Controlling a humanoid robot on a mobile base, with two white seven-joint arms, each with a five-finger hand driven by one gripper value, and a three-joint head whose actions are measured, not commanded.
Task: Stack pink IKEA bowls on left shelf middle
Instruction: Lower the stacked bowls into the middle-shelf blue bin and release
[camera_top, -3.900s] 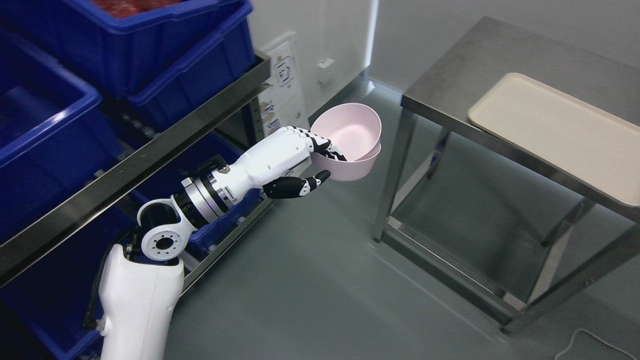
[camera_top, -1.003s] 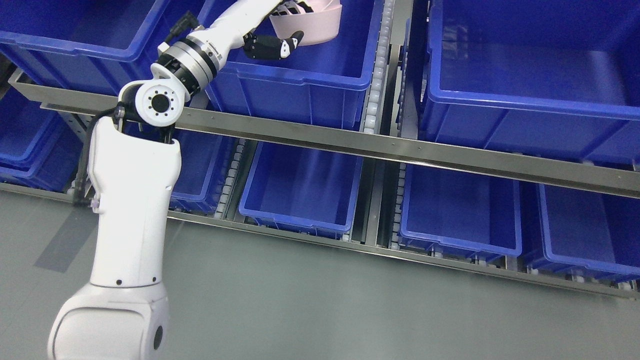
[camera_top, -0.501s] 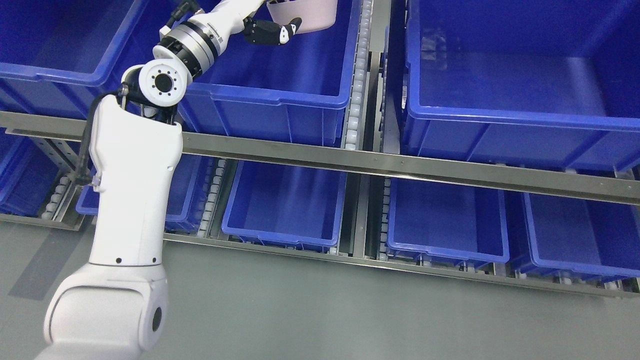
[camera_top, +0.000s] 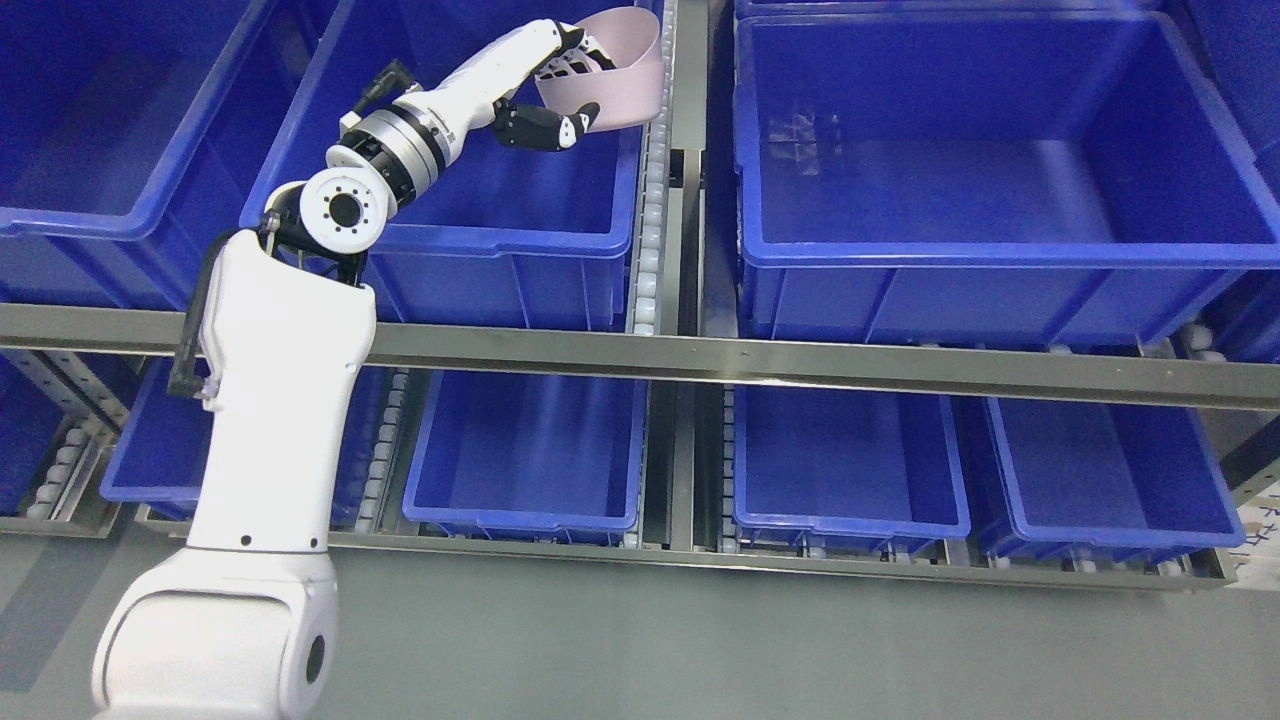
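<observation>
We see the left hand with its fingers closed on the pink bowls. The bowls are tilted, above the far right part of a blue bin on the shelf.

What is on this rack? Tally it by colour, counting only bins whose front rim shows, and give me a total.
Blue bins: 7. That is 3 on the upper level and 4 on the lower.
Pink bowl stack: 1, held in the left hand. I cannot tell how many bowls are nested.
Total: 8
</observation>
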